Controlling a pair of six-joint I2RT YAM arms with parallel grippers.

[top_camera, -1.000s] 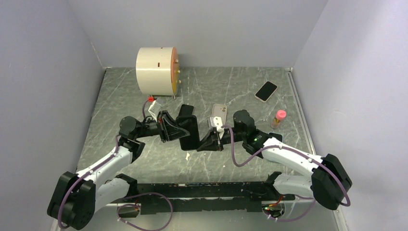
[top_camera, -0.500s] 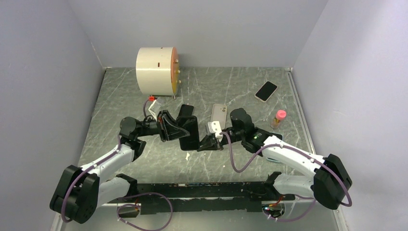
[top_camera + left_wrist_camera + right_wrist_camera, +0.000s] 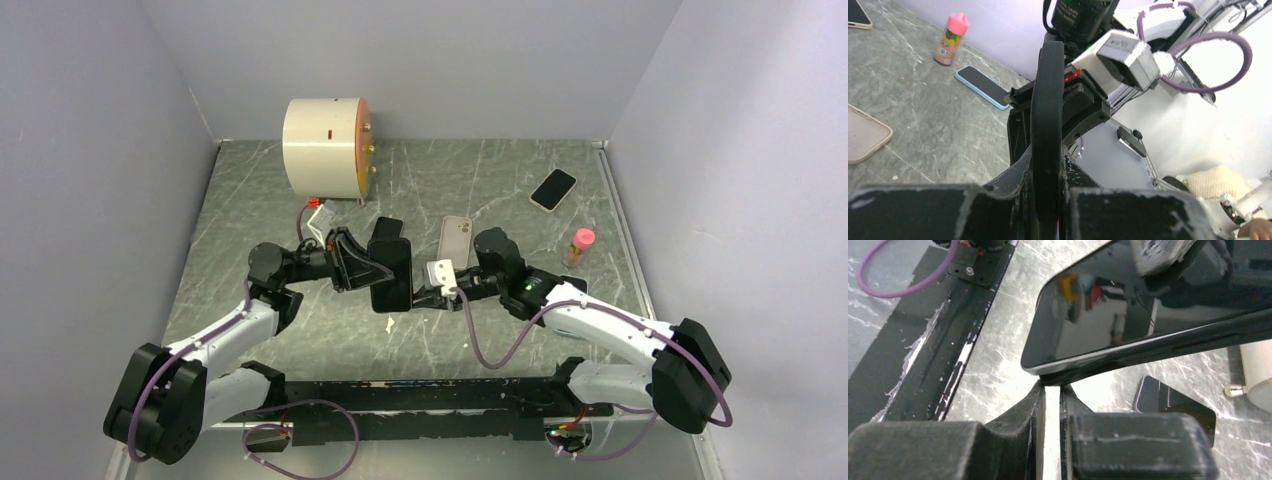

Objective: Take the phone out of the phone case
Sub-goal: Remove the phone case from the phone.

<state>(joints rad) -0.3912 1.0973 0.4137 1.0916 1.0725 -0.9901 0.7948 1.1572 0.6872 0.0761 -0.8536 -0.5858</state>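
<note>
left tool (image 3: 371, 268): clamped on the black phone (image 3: 391, 282), held off the worktop (image 3: 520, 190)
right tool (image 3: 421, 296): fingers together, tips at the phone's edge
case (image 3: 1168, 342): on the phone

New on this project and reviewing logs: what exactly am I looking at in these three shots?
Two robot arms, the left arm and the right arm, are bolted at the table's near edge. The wide picture looks down from above and behind them. The other two come from a camera on each wrist, showing its own fingers close up. The left gripper clamps a black phone in its phone case. The right gripper is nearly shut and seems to pinch a corner of the case. On the table lie a white drum, a beige case, another phone, a blue phone and a pink-capped bottle.
</note>
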